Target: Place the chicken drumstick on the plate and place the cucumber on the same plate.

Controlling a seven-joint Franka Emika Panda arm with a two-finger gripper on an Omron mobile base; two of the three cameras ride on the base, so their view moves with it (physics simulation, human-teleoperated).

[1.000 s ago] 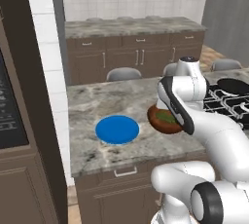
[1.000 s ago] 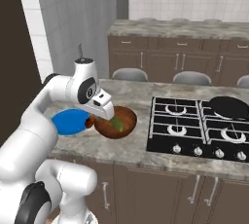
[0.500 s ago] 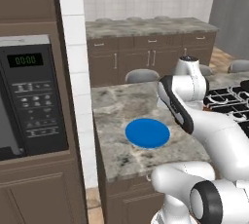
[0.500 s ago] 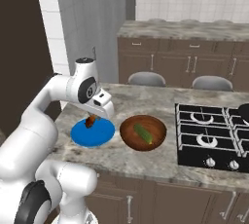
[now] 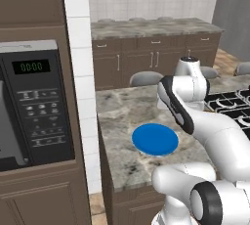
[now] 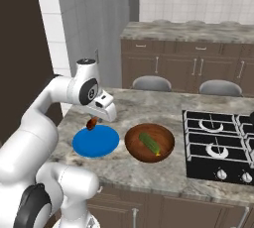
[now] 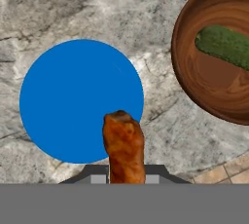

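My gripper (image 6: 93,121) hangs above the counter, shut on the reddish-brown chicken drumstick (image 6: 91,123), which dangles over the near edge of the bright-blue plate (image 6: 95,141). In the hand view the chicken drumstick (image 7: 124,148) points out from my gripper (image 7: 125,178) at the plate's (image 7: 73,96) lower right rim. The green cucumber (image 6: 150,143) lies in the brown wooden bowl (image 6: 163,150) just right of the plate; the cucumber (image 7: 224,46) lies at the upper right of the hand view. From the left base view the plate (image 5: 155,139) lies flat on the marble counter, with my arm beside it.
A black gas hob (image 6: 218,150) fills the counter's right side. A microwave (image 5: 29,101) is built into the tall cabinet on the left. Stools (image 6: 152,83) stand behind the counter, with a further counter run (image 6: 193,31) along the back wall.
The base has driven left, so the whole scene slid right in both views. The gripper still holds the drumstick, now above the plate instead of by the bowl.
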